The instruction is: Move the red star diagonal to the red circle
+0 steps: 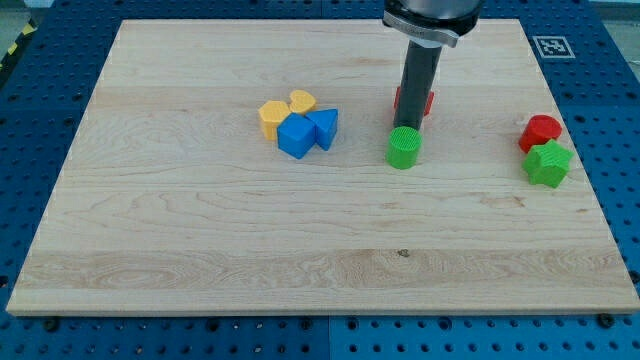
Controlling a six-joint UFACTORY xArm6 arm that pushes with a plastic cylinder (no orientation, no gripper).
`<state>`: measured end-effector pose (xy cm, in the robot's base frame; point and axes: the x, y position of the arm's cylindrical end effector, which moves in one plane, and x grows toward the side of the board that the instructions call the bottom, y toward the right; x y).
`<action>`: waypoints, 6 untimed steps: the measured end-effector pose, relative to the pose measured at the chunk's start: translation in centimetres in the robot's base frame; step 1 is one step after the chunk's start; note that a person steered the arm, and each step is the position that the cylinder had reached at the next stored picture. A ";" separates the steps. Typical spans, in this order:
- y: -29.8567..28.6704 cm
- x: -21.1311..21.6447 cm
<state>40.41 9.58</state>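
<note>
The red star (424,101) lies at the upper middle-right of the wooden board (200,230), mostly hidden behind my rod. My tip (404,127) stands at the star's lower left edge, just above the green circle (404,148). Whether the tip touches either block I cannot tell. The red circle (541,131) sits far to the view's right, near the board's right edge, with the green star (548,164) touching it from below.
A tight cluster lies left of the tip: a yellow hexagon-like block (272,117), a yellow heart-like block (302,101), a blue cube (296,138) and a blue triangle-like block (325,126). A fiducial marker (550,46) sits off the board's top right corner.
</note>
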 end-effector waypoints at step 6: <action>4.3 -2.6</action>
<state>37.85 13.86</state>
